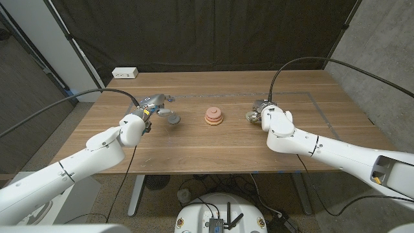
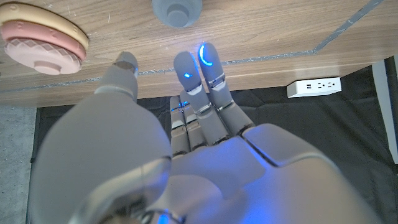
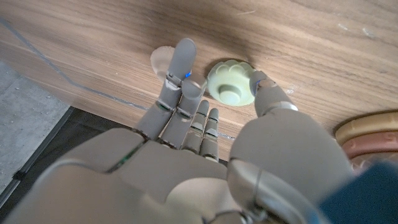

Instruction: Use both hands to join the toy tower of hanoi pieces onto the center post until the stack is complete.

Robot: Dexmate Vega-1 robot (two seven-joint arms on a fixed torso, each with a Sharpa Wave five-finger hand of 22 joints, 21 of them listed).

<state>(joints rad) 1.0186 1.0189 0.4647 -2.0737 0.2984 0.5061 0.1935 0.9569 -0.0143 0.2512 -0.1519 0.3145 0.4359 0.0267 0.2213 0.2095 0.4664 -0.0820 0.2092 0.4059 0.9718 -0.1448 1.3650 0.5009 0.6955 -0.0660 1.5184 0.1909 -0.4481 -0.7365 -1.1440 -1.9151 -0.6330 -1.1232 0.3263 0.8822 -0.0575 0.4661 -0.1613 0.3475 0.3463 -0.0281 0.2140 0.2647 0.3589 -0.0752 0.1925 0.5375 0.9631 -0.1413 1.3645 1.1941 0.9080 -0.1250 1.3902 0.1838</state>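
The stack (image 1: 214, 116) of tan and pink rings sits on its post at the table's middle, and it also shows as the stack (image 2: 42, 43) and the stack (image 3: 367, 138). A grey piece (image 1: 173, 119) lies left of it on the wood. My left hand (image 1: 150, 107) is just behind that grey piece (image 2: 177, 11), fingers (image 2: 200, 68) stretched toward it, holding nothing. A pale green scalloped piece (image 3: 230, 84) lies right of the stack. My right hand (image 1: 266, 114) straddles it, thumb at its edge, fingers (image 3: 180, 68) apart from it. A small pale disc (image 3: 161, 60) lies beyond the fingers.
A white power strip (image 1: 125, 73) lies at the table's far left corner. A thin blue tape line (image 1: 318, 107) runs across the right part of the table. A dark curtain hangs behind the far edge.
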